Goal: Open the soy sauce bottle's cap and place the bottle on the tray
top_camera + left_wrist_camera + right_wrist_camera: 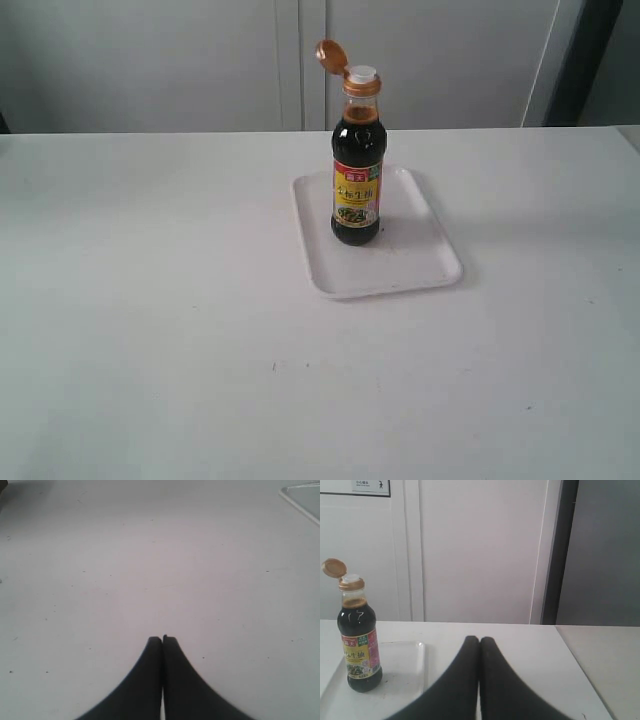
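The soy sauce bottle (pixel 357 175) stands upright on the white tray (pixel 420 262), dark liquid up to its neck, yellow and red label facing the exterior camera. Its orange-brown cap (pixel 331 55) is flipped open on its hinge, baring the white spout (pixel 361 73). The right wrist view also shows the bottle (pixel 359 640), the open cap (pixel 333 568) and the tray (pixel 407 665). My right gripper (pixel 479 639) is shut and empty, well off to one side of the bottle. My left gripper (pixel 162 639) is shut over bare table, with only a tray corner (pixel 300 500) at the frame's edge. Neither gripper appears in the exterior view.
The white table (pixel 150 330) runs wide on both sides of the tray. Behind it are pale wall panels (pixel 200 60) and a dark vertical strip (pixel 585 60). The table's right edge (pixel 580 670) shows in the right wrist view.
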You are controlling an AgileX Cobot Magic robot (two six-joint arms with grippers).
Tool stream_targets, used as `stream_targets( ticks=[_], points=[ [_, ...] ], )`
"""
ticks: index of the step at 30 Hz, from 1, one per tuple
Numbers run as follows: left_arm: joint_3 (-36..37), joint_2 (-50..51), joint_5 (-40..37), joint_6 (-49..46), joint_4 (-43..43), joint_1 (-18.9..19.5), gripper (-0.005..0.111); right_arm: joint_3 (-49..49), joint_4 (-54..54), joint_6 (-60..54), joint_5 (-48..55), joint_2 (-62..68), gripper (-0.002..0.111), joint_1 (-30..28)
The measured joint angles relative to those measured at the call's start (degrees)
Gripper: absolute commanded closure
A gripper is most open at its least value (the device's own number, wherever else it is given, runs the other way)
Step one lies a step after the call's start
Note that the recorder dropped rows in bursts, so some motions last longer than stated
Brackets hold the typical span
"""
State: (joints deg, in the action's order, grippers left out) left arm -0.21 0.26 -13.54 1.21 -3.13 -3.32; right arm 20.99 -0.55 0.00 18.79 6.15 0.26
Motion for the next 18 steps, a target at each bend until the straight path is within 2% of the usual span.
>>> stream_targets(
  ticks=[18],
  points=[
    [0.00, 0.00, 0.00, 0.00, -0.23, 0.55, 0.107, 0.00, 0.00, 0.00, 0.00, 0.00, 0.108, 0.00]
  ],
)
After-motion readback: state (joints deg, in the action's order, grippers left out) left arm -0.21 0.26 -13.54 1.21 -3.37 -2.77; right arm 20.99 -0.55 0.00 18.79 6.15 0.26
